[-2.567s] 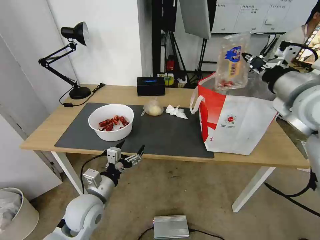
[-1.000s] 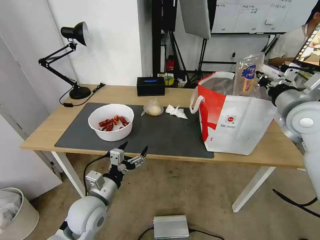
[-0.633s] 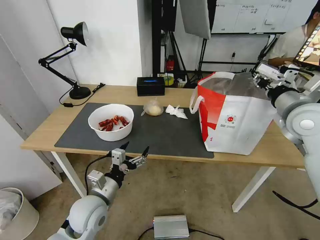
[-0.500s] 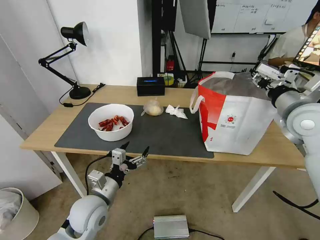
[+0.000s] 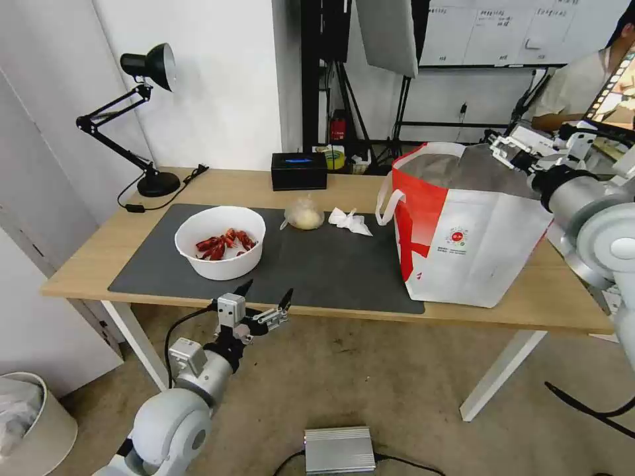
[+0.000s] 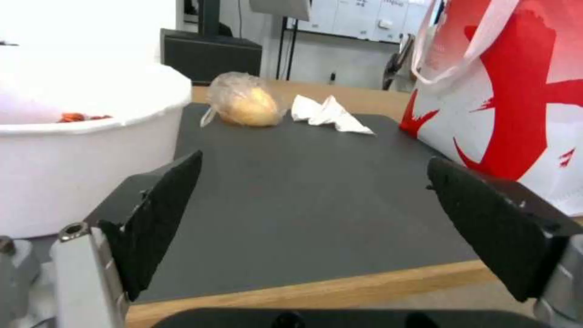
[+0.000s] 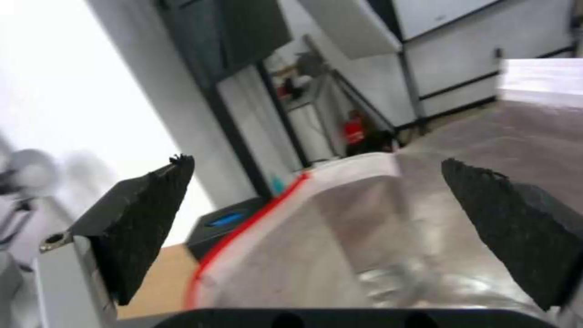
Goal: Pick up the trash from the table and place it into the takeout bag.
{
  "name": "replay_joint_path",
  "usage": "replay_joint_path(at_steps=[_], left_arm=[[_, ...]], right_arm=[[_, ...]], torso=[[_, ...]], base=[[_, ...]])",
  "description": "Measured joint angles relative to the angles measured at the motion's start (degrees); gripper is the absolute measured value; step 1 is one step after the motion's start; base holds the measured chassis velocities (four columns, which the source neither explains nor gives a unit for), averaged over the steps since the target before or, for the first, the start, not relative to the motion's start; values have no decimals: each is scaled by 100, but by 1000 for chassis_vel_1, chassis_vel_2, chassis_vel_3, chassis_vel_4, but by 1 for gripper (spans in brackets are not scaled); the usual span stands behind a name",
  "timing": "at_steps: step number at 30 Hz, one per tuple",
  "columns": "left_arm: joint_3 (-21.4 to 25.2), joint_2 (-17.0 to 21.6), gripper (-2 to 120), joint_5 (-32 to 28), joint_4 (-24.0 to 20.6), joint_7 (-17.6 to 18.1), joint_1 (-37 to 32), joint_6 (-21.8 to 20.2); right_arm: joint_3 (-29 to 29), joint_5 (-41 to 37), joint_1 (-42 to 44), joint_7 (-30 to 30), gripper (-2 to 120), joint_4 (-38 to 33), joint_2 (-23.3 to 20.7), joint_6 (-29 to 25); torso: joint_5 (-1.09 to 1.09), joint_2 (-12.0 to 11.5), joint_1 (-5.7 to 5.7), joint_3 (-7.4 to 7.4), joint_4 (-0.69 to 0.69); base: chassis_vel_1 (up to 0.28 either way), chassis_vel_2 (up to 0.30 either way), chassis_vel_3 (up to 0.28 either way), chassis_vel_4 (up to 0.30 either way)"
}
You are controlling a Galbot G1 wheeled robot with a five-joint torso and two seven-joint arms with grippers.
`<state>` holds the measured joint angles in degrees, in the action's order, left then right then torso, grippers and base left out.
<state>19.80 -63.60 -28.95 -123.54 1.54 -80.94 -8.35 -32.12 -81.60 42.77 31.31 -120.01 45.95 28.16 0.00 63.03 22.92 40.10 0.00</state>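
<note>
Takeout bag (image 5: pixel 463 244) — right pincer (image 7: pixel 316 218) agape above its foil lining (image 7: pixel 437 228), left pincer (image 6: pixel 309 218) agape by the dark mat.

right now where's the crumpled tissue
In the head view the crumpled tissue lies on the dark mat, between the knotted clear bag on its left and the takeout bag on its right.

Inside of takeout bag (image 5: pixel 463 231) hidden behind its wall, contents unseen; bowl (image 6: pixel 73 150) cut by edge in left wrist view; foil lining (image 7: pixel 389 255) blurred.
</note>
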Motion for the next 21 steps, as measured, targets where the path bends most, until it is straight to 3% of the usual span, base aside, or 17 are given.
replay_joint_path(at_steps=[10, 15, 21], left_arm=[[61, -37, 100, -2, -16, -11, -111, 165], [168, -21, 100, 86, -30, -30, -152, 222], [248, 7, 100, 94, 32, -44, -181, 289]], right_arm=[[-102, 47, 698, -623, 100, -786, -190, 47], [-187, 909, 1512, -1487, 100, -1137, -292, 165], [-92, 1470, 1847, -1901, 100, -1260, -320, 284]], torso=[[0, 0, 0, 0, 0], [1, 0, 0, 0, -1], [0, 0, 0, 0, 0]], base=[[0, 0, 0, 0], [0, 0, 0, 0], [0, 0, 0, 0]])
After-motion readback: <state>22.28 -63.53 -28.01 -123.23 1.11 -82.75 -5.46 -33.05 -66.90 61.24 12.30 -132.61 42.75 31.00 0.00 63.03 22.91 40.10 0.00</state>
